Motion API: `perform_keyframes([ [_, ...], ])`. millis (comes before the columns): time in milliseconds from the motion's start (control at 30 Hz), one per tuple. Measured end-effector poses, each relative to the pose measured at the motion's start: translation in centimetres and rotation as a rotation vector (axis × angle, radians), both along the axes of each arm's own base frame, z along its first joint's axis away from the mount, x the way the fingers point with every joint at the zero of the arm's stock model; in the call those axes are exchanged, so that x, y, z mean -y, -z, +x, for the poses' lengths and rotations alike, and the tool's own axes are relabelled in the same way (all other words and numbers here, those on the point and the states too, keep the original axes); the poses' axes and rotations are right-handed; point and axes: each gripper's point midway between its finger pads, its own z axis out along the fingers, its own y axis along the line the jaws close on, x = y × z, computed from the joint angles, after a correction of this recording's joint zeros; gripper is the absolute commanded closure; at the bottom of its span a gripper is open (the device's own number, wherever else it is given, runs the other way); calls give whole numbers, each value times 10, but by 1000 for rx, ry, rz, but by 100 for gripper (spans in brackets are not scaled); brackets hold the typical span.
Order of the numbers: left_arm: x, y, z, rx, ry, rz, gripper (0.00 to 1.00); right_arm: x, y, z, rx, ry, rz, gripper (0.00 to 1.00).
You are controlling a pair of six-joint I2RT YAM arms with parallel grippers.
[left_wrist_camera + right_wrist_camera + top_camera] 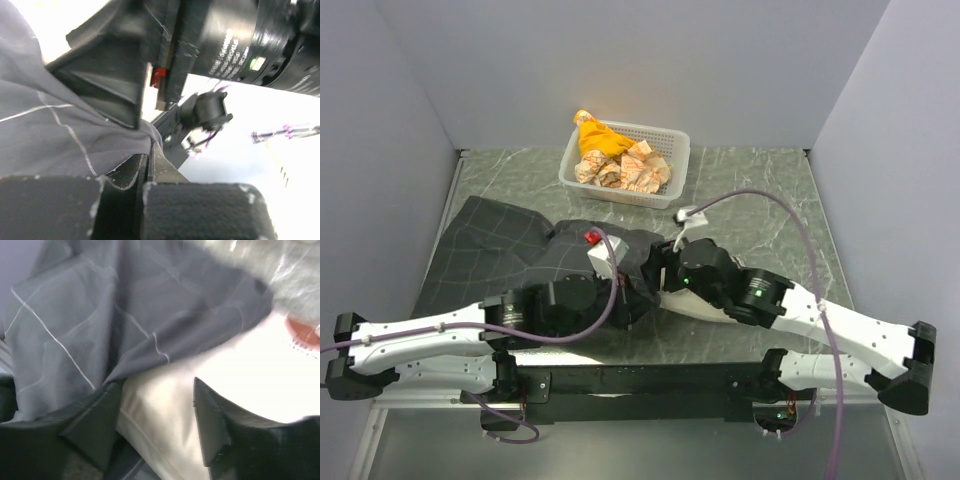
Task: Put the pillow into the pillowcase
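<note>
One pillow (165, 440), one pillowcase (490, 250) — left fingers (200, 210) pinch pillowcase edge.

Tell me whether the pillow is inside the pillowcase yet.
Partly in: the right wrist view shows the pillowcase covering part of the pillow, the rest bare.

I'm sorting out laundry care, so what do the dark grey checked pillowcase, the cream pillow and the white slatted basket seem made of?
Dark grey checked pillowcase: thin matte woven cloth, perhaps cotton; it drapes and creases softly. Cream pillow: smooth soft fabric with a stitched seam; filling unseen. White slatted basket: probably moulded plastic, judging by even slots in stiff walls.
</note>
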Motion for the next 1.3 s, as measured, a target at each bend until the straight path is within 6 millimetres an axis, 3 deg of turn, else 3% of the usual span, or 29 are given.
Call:
perform_keyframes([
  [133, -7, -53, 9, 68, -41, -57, 99, 13, -42, 7, 85, 52, 65, 10],
  [367, -26, -156, 23, 190, -113, -160, 94, 55, -108, 14, 217, 182, 123, 3],
  [467, -34, -174, 28, 209, -143, -166, 95, 75, -119, 13, 249, 232, 133, 0],
  [567, -28, -169, 38, 201, -148, -133, 96, 85, -116, 16, 259, 269, 124, 0],
  [633, -19, -153, 57, 176, -160, -100, 94, 91, -104, 21, 254, 294, 105, 0],
  [767, -1, -100, 108, 93, -178, -28, 89, 92, -53, 41, 196, 331, 12, 0],
  [867, 8, -59, 150, 14, -195, 37, 69, 94, -7, 62, 115, 357, -79, 0],
  [900, 9, -48, 160, -4, -198, 57, 58, 97, 1, 67, 95, 366, -102, 0],
  [933, 12, -38, 171, -25, -201, 73, 36, 100, 7, 72, 81, 379, -119, 0],
  [1033, 21, -25, 197, -57, -203, 105, 16, 107, 2, 79, 72, 402, -131, 0],
  [1167, 20, -31, 211, -44, -244, 112, 15, 108, -26, 83, 103, 413, -74, 0],
  [1300, -8, -23, 200, -25, -331, 145, 13, 121, -19, 75, 89, 431, -46, 0],
])
